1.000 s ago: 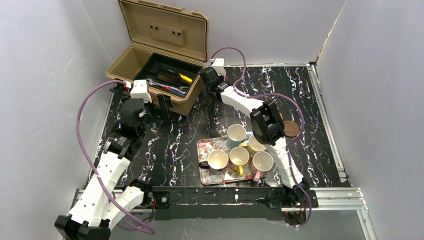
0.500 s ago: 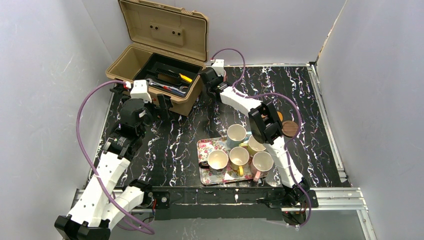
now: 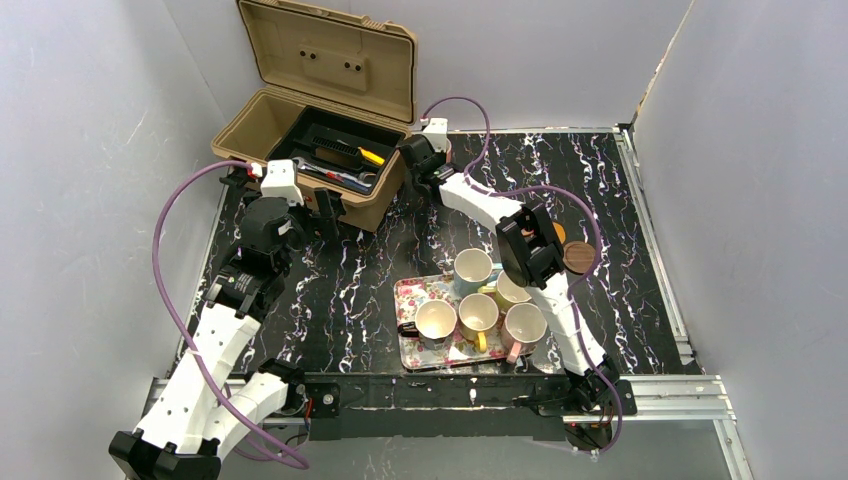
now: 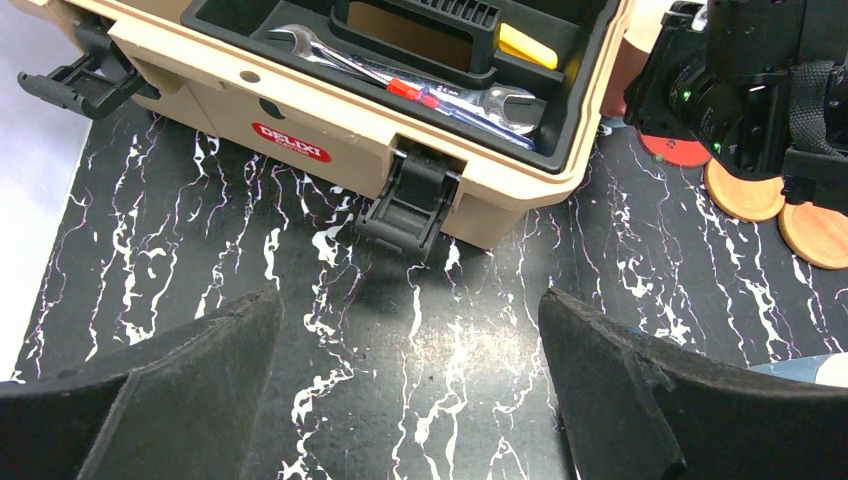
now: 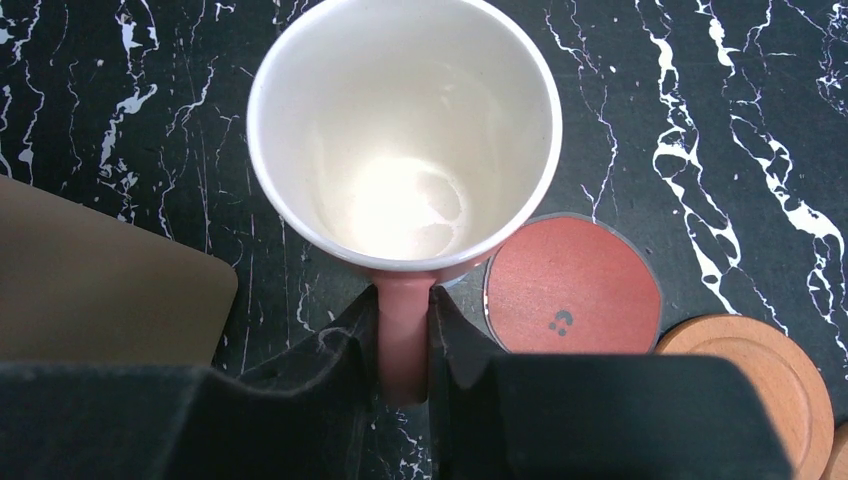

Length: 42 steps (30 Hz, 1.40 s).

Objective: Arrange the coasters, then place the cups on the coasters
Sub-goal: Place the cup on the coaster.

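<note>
Currently, frame centre: right gripper (image 5: 405,305) pinches the pink cup (image 5: 405,130) by its handle, beside the red coaster (image 5: 572,285). I see the left gripper (image 4: 408,300) spread wide, idle. Five cups (image 3: 478,313) wait on the tray (image 3: 408,292).

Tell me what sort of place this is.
Probably a robot lab test cell: two arms bolted to a rail at the table's edge, plain grey walls closing it in, and staged props, a toolbox and a tray of mugs.
</note>
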Tool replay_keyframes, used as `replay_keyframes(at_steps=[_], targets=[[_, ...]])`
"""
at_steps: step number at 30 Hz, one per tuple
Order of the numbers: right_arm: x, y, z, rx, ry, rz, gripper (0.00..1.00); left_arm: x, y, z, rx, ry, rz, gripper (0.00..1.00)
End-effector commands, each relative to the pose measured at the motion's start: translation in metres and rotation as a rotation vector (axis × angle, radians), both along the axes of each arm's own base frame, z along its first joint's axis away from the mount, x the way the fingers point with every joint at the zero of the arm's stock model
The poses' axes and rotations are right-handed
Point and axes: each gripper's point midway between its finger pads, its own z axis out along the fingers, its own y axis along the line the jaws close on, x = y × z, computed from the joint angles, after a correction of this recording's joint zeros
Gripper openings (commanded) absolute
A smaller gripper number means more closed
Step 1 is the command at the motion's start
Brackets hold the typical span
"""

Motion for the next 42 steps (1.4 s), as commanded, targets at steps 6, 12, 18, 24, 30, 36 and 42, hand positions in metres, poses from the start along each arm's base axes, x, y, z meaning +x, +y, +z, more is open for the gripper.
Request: replay_keyframes(at_steps=[6, 12, 18, 24, 30, 36, 42], targets=[[0.018, 0.006, 0.044, 0.084, -0.114, -0.038, 0.44, -0.002, 0.003, 0.006, 0.006, -0.025, 0.011, 0.98], [0.016, 0.003, 0.050, 0.085, -0.121, -0.042, 0.56, -0.002, 0.003, 0.006, 0.007, -0.025, 0.011, 0.98], [0.010, 0.000, 0.066, 0.110, -0.125, -0.050, 0.68, -0.002, 0.003, 0.006, 0.005, -0.025, 0.011, 0.98], [-0.003, -0.003, 0.104, 0.162, -0.147, -0.018, 0.79, -0.003, 0.004, 0.007, 0.012, -0.027, 0.014, 0.98], [-0.035, 0.003, 0.145, 0.295, -0.116, 0.205, 0.89, -0.001, 0.002, 0.005, 0.011, -0.022, 0.003, 0.98], [-0.092, -0.033, 0.151, 0.288, 0.038, 0.439, 0.90, 0.001, 0.000, 0.001, 0.006, -0.013, -0.002, 0.98], [-0.170, -0.084, 0.145, 0.037, 0.173, 0.633, 0.92, 0.003, -0.002, -0.004, 0.013, 0.005, -0.010, 0.98]])
